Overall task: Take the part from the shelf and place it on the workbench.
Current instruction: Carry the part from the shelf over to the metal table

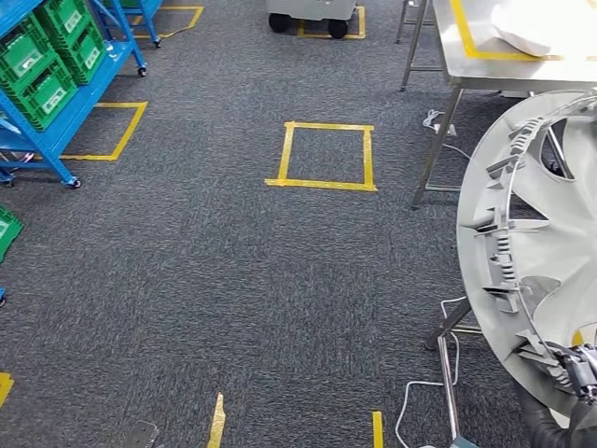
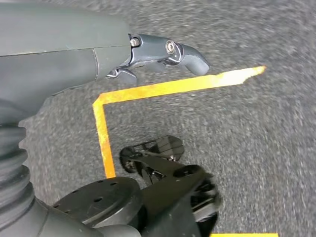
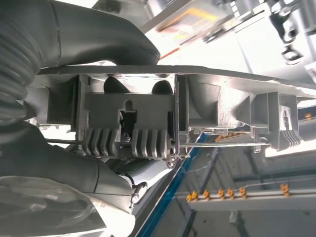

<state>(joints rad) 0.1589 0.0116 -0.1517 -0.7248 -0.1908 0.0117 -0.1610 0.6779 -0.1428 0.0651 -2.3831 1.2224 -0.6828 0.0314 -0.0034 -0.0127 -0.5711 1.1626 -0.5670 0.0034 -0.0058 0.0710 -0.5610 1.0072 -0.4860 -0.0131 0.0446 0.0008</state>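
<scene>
Part (image 1: 556,252) runs off frame, rim gripped by right robot hand (image 1: 578,366); left robot hand (image 2: 123,54) hangs empty, fingers apart.

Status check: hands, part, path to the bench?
Right hand grips the silver wheel-cover part at its rim. Left hand hangs over the floor, holding nothing. Steel workbench ahead right; white bag on it.

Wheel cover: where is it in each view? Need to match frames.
Head view: wheel cover at right edge, rim-clip side facing the camera, right hand gripping its lower rim.
Left wrist view: not in it.
Right wrist view: its rim clips across the middle.
Shared landmark: the ribbed clips on the rim.
</scene>
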